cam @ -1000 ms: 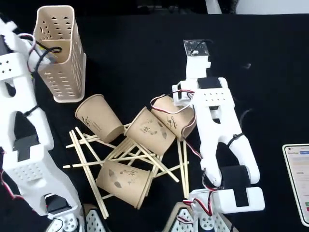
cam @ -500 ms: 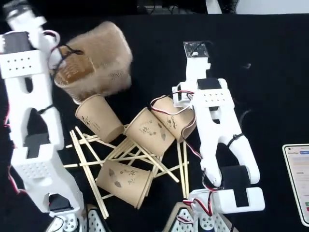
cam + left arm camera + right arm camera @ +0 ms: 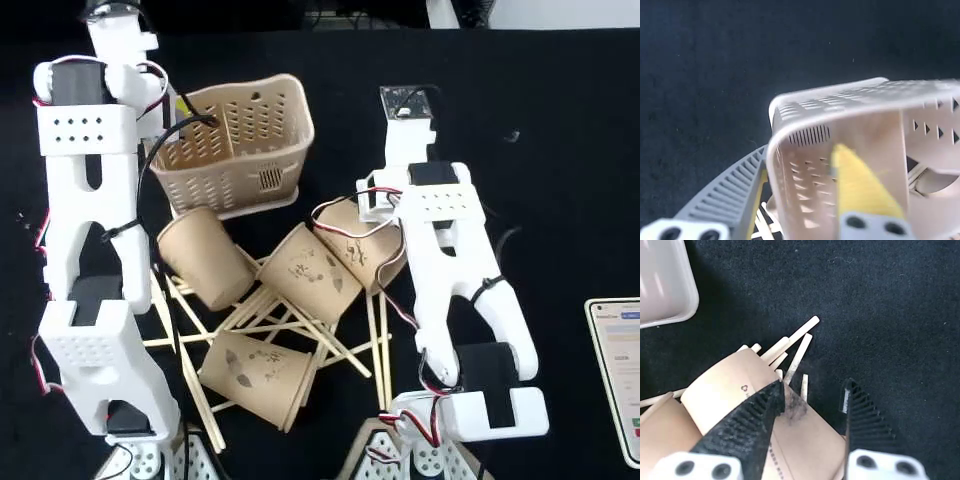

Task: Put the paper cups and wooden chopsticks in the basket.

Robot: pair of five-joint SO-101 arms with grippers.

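I had the black table [image 3: 560,120] under both arms. The left gripper [image 3: 800,150] sat at the far left, opening around the wall of the basket [image 3: 245,140], with its yellow finger [image 3: 855,185] inside and its grey finger [image 3: 725,195] outside. The basket was far and left of centre, with its mouth turned up, just beyond the leftmost cup. The right gripper [image 3: 812,385] hung with its jaws apart over the rightmost paper cup [image 3: 348,248]. Four paper cups [image 3: 312,272] lay on their sides in a loose cluster at mid-table, none in the basket. The wooden chopsticks [image 3: 378,345] were scattered crosswise under and between the cups, toward the near side.
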